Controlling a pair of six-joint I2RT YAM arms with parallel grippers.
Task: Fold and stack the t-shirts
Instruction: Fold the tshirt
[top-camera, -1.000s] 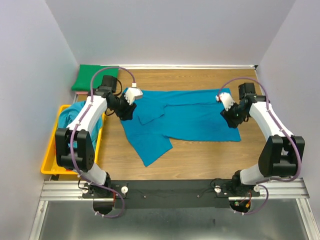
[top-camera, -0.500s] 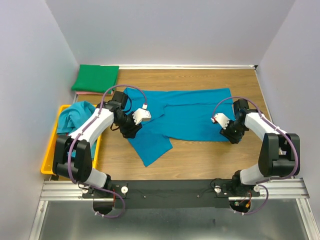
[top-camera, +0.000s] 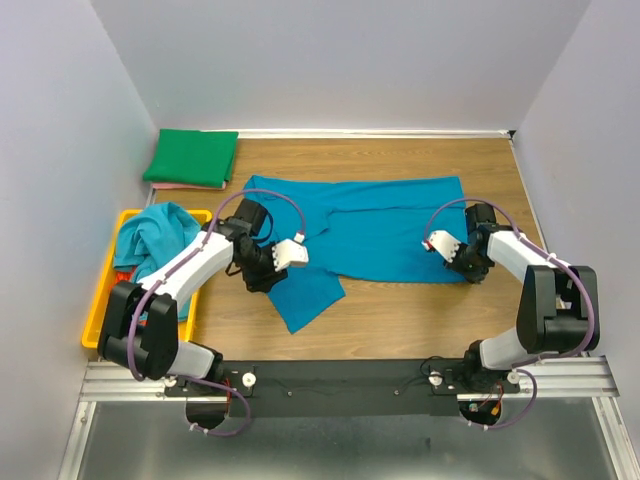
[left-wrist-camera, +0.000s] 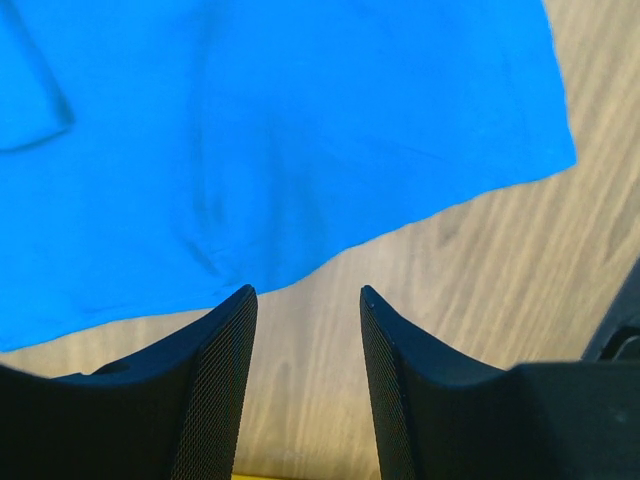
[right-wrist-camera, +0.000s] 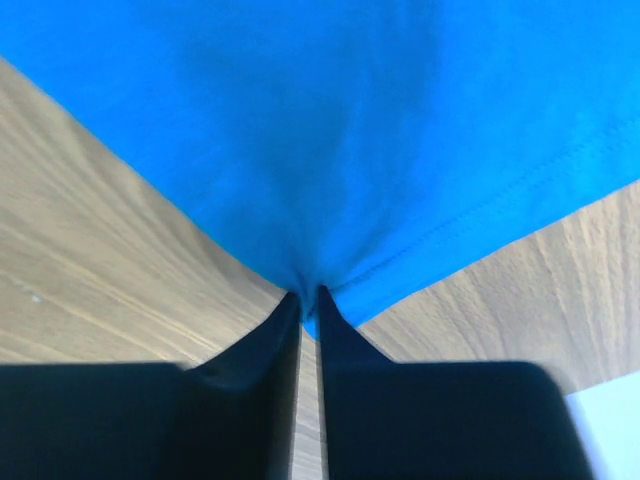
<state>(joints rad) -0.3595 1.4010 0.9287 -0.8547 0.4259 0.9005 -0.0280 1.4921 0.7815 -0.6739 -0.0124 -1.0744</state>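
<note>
Fingers, item one: the right fingers (right-wrist-camera: 268, 345) are pressed together on the near hem of the blue shirt (top-camera: 385, 225), close to its right corner. Cloth puckers up into the pinch.

Item two: the left fingers (left-wrist-camera: 215, 380) stand a narrow gap apart, holding nothing. Bare counter (top-camera: 420, 310) shows between them, and the shirt's near left edge lies just past the tips. Whether they touch the wood is hard to tell from this angle.

Item three: blue shirt, spread flat across the middle of the counter, long side running left to right, one flap trailing toward the near left.

Item four: green shirt (top-camera: 192, 157), already folded, at the far left corner, well apart from the blue one.

Item five: yellow bin (top-camera: 95, 330) at the left edge, with a teal shirt (top-camera: 150, 235) bunched in it, unfolded.

Step in hand, as I read it: taking hold of the near edge at both ends for the first fold. One end is gripped; the other is not.

Next move calls for: left fingers to slide forward over the edge and close on it. Both arms then lift together and carry the near edge across to the far one, evenly, so the cloth does not skew. Stacking on the green shirt comes later, and the teal shirt is yet to be done.
</note>
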